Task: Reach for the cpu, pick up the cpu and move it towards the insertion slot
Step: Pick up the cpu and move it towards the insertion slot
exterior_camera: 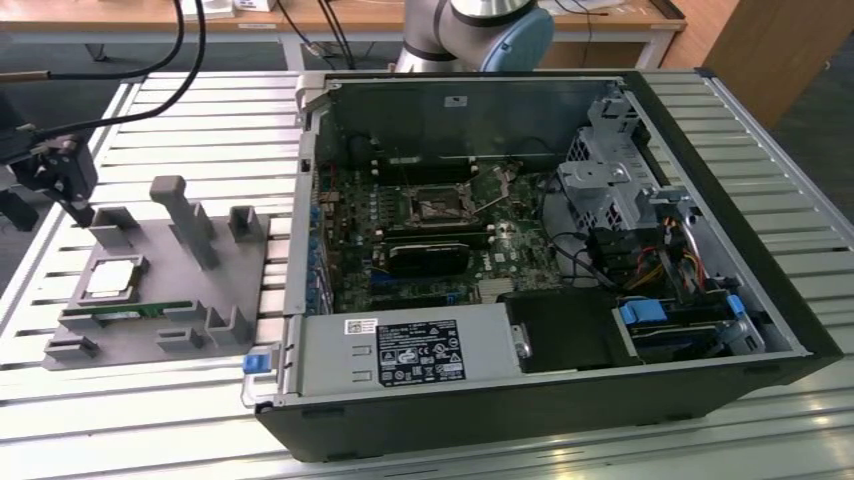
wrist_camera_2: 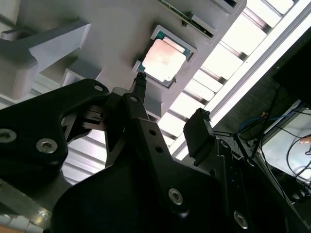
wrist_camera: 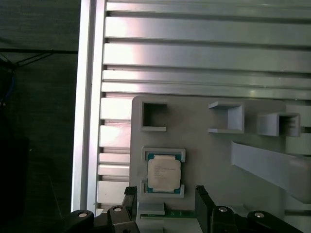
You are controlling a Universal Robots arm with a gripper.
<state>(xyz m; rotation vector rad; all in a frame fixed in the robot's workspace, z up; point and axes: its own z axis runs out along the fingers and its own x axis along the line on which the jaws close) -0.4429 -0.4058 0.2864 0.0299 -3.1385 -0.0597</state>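
Observation:
The cpu [exterior_camera: 114, 278] is a small square chip with a silvery top, lying flat in a shallow pocket of the grey fixture plate [exterior_camera: 147, 335] at the exterior view's left. Both wrist views look down on the cpu [wrist_camera_2: 164, 60] [wrist_camera: 164, 175]. My gripper [exterior_camera: 51, 205] hovers above the plate's far left corner, apart from the chip. It is open, its dark fingers [wrist_camera: 130, 195] spread wider than the chip with nothing between them [wrist_camera_2: 167, 104]. The insertion slot [exterior_camera: 438, 208] is the metal-framed square socket on the motherboard inside the open computer case.
The black computer case [exterior_camera: 561, 400] lies open at the exterior view's right. On the fixture, grey posts [exterior_camera: 180, 215] stand up and a green memory stick [exterior_camera: 127, 312] lies just in front of the chip. Everything rests on a slatted aluminium table [exterior_camera: 200, 110].

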